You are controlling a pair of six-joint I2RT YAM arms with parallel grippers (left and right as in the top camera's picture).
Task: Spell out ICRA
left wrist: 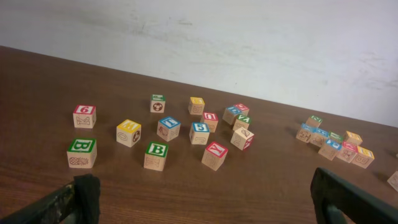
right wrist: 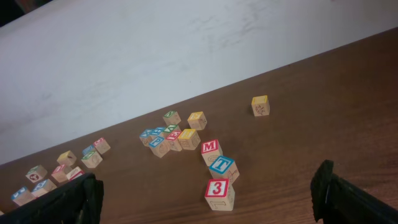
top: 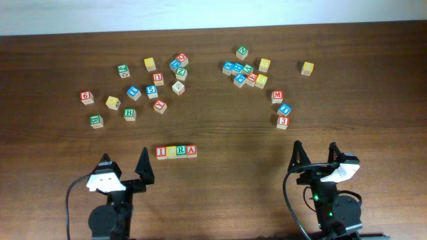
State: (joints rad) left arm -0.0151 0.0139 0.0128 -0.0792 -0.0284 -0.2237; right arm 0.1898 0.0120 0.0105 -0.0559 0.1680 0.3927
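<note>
ICRA row looks spelled, both grippers apart and empty
Left gripper at 7 o'clock of the table, jaws wide, holding nothing; ICRA row just right of it near centre toward 6 o'clock, four cubes touching in a line; right gripper at 5 o'clock, jaws wide, nothing held; loose cubes spread 10 to 2 o'clock, well apart from the row. Task likely done: any touch-up should drop from above, no sideways sweep near the row ends
</note>
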